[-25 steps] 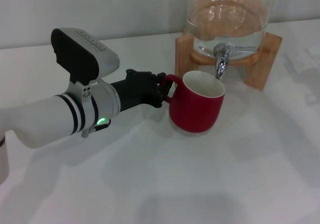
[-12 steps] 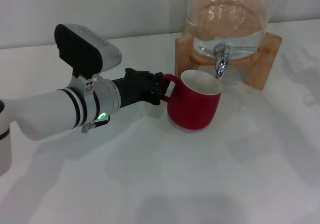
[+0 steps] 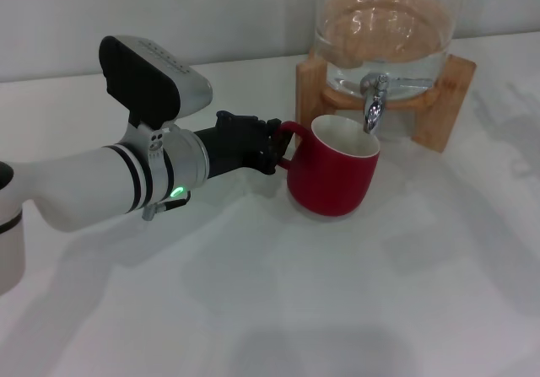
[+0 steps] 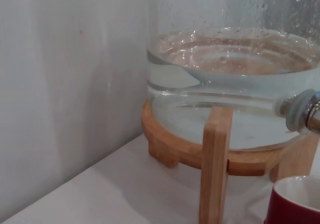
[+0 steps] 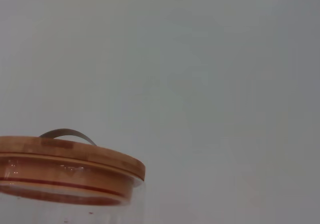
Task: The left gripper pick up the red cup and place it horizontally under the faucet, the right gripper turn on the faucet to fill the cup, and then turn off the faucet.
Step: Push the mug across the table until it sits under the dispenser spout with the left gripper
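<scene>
Now the left gripper [image 3: 272,145] is clamping the handle of the red cup [image 3: 332,171]. It is standing upright, mouth up, handle pointing left, rim just beneath the faucet [image 3: 372,107].

Left arm [image 3: 84,187]: thick white tube, two black rings, silver collar with a lit green light. Grey-and-black camera box [image 3: 150,80] mounted above. Left gripper [image 3: 272,148]: black claw, detail hardly discernible.

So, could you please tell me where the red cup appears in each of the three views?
Head view: the red cup stands centre-right, under the faucet, its handle at the left gripper.
Left wrist view: only its rim, bottom right corner.
Right wrist view: not in it.
Shared landmark: the glass dispenser jar.
</scene>
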Action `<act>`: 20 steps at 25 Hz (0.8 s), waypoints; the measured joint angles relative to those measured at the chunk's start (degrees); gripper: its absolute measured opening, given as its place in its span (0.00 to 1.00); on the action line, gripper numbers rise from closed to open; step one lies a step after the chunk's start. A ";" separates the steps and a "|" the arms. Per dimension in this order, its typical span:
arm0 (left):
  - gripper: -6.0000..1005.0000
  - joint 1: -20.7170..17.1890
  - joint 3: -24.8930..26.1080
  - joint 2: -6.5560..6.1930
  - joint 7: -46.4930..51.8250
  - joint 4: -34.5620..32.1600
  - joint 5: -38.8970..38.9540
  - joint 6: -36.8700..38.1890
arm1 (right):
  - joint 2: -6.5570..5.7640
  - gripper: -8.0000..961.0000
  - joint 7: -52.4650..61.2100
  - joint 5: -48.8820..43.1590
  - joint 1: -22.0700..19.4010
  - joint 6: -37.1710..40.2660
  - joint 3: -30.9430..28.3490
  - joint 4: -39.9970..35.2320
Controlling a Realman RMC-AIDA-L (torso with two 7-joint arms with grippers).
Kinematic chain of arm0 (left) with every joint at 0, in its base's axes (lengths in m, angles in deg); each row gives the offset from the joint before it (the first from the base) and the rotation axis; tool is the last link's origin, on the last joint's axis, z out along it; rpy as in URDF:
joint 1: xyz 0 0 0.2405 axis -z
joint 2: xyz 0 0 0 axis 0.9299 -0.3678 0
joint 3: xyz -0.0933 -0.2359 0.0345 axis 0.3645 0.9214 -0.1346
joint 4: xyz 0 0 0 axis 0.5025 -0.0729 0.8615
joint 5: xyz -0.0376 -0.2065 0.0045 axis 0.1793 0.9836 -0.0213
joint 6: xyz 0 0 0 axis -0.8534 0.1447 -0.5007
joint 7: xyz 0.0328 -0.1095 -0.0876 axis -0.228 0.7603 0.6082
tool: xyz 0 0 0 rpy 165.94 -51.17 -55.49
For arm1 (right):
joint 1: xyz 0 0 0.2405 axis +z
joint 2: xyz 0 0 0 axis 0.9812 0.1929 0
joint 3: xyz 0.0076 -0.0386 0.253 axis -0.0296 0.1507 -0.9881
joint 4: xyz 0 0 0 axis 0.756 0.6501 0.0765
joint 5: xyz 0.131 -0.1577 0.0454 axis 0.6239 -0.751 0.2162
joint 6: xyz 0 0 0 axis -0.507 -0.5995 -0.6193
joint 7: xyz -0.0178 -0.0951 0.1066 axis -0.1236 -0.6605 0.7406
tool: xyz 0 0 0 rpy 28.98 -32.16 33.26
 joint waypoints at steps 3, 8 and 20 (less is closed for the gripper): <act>0.18 0.26 -0.16 0.06 0.51 -0.20 0.15 0.02 | 0.01 0.63 0.01 -0.02 0.04 -0.01 0.32 -0.01; 0.18 0.34 -0.45 0.03 2.09 -0.23 -0.02 -0.21 | 0.01 0.63 0.02 -0.06 0.04 -0.02 0.64 0.00; 0.18 0.50 -0.56 -0.15 4.76 -0.98 -0.24 -0.43 | 0.00 0.63 0.01 -0.09 -0.30 -0.30 1.12 0.07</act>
